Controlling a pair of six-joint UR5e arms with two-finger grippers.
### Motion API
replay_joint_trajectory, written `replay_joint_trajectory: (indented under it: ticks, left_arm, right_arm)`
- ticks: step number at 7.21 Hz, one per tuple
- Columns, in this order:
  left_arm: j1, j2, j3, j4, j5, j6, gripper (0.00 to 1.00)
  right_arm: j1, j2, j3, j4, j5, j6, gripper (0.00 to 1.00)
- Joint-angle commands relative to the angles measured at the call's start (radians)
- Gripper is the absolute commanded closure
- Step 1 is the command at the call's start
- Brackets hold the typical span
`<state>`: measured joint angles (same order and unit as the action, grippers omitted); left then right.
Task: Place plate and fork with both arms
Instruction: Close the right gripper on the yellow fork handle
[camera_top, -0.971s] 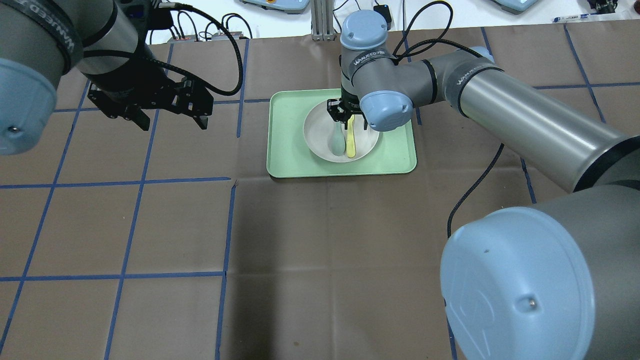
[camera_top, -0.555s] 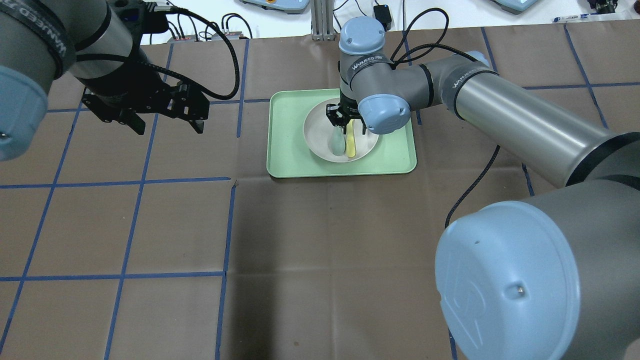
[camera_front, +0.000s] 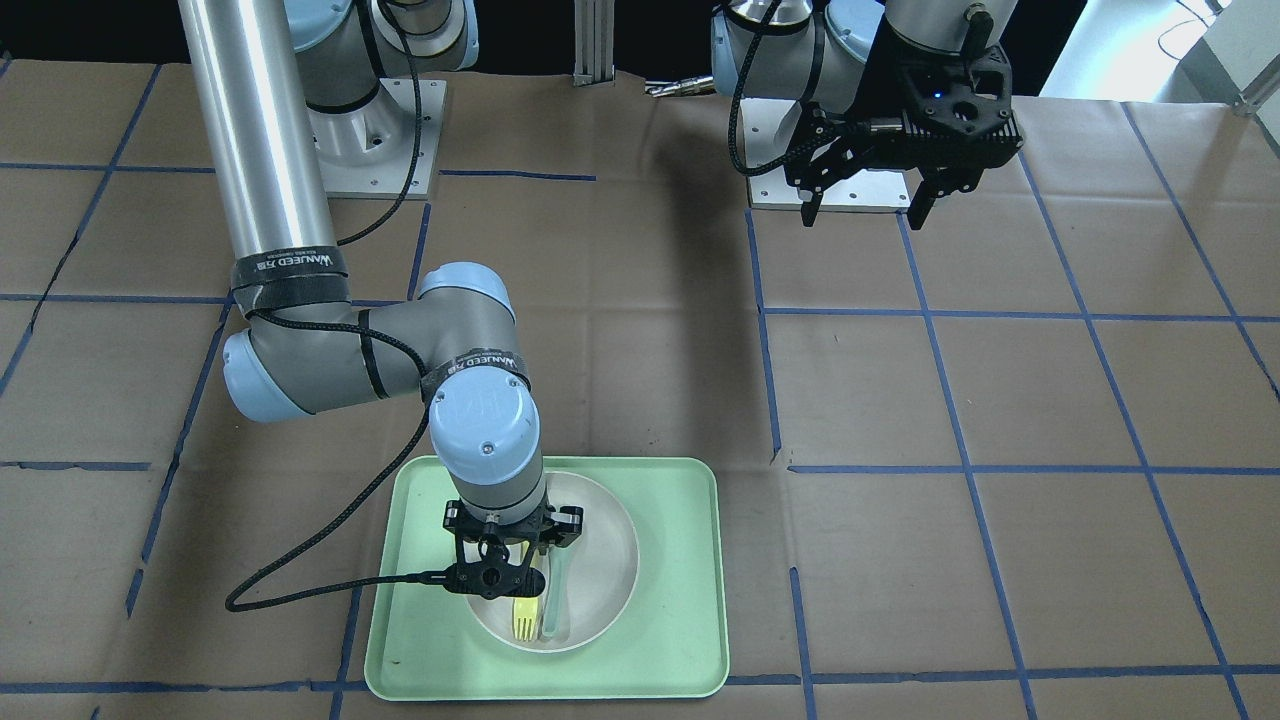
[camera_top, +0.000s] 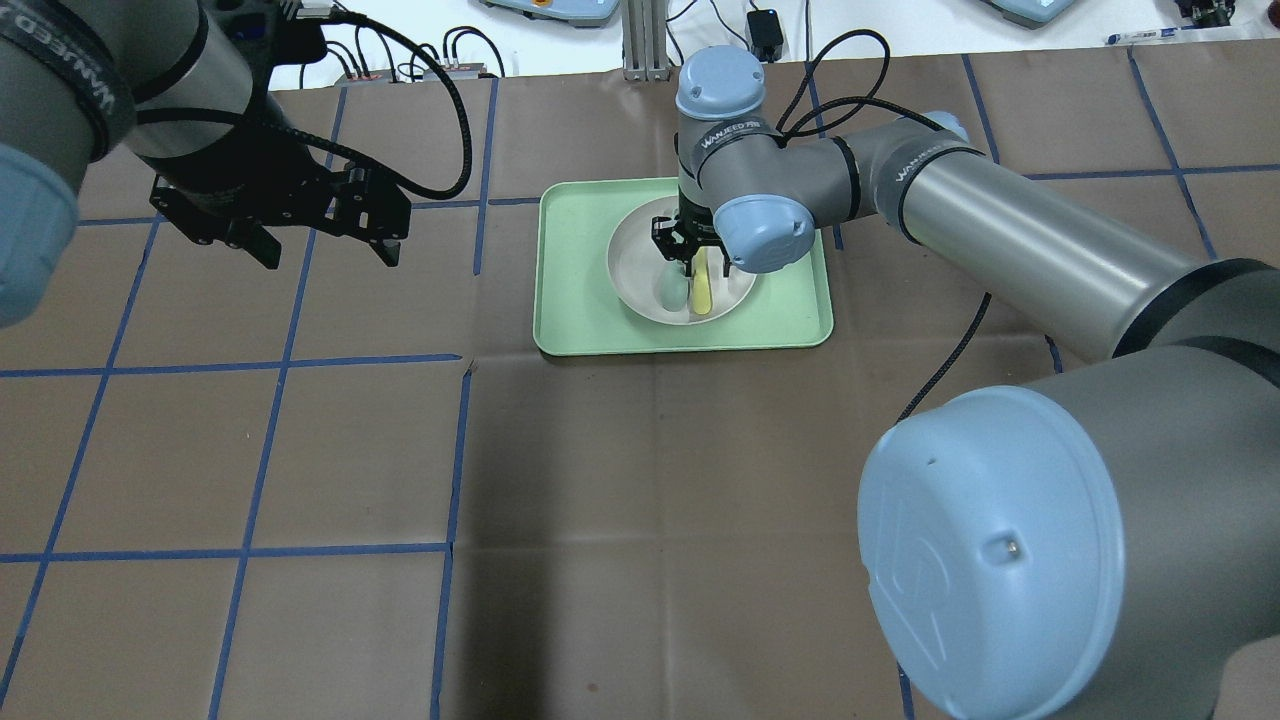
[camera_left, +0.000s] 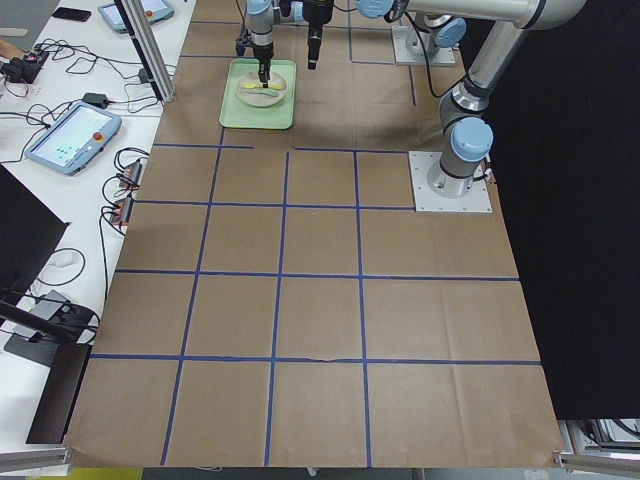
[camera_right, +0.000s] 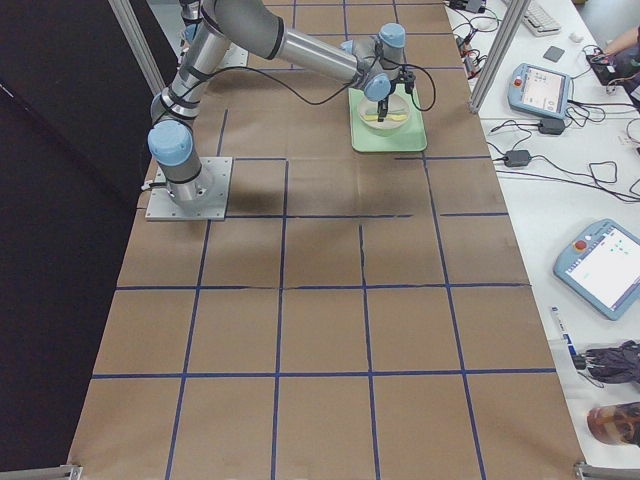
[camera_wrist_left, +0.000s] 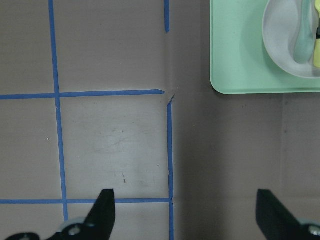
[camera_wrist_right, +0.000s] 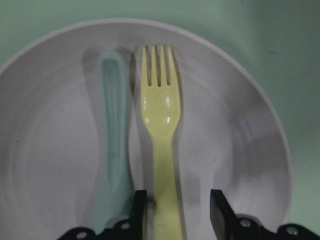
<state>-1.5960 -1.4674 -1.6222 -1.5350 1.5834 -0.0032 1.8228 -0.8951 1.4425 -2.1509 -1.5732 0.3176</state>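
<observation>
Table (camera_top: 350, 450): covered in brown paper marked with a grid of blue tape; it carries the tray on its far half.
Left arm (camera_top: 150, 70): comes in on the robot's left side and ends over bare table, on the robot's side of the tray and well apart from it.
Left claw (camera_top: 328, 260): hangs in the air with its fingers spread wide and nothing between them; its wrist camera looks down on blue tape lines, with a corner of the tray at the edge of the view.
Right arm (camera_top: 1000, 230): reaches across the table, its wrist turned straight down over the plate.
Tray (camera_top: 580, 280): rectangular and mint green, lying flat on the table.
Plate (camera_top: 630, 265): round and off-white, sitting inside the tray.
Spoon (camera_top: 672, 290): grey-green, lying in the plate just beside the fork on the robot's left of it, with its bowl end toward the robot.
Fork (camera_top: 703, 290): pale yellow, lying flat in the plate with its tines pointing away from the robot.
Right claw (camera_wrist_right: 177, 197): lowered into the plate with its fingers apart, one on each side of the fork's handle; one finger sits just beside the handle and a gap shows at the other, so it is not clamped on the fork.
</observation>
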Motion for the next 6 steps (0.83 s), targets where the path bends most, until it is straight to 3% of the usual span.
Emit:
replay_joint_trajectory:
  ticks: [1, 3, 6]
  left_arm:
    - [-0.001, 0.002, -0.007, -0.007, 0.000, 0.000, 0.00]
    - [-0.001, 0.007, -0.015, -0.004, 0.003, 0.000, 0.00]
    - [0.001, 0.012, -0.013, -0.004, 0.003, 0.000, 0.00]
  right_arm:
    - [0.001, 0.005, -0.002, 0.000, 0.001, 0.000, 0.47]
    - [0.001, 0.007, -0.004, 0.000, 0.001, 0.000, 0.47]
    - [0.001, 0.007, -0.004, 0.000, 0.001, 0.000, 0.73]
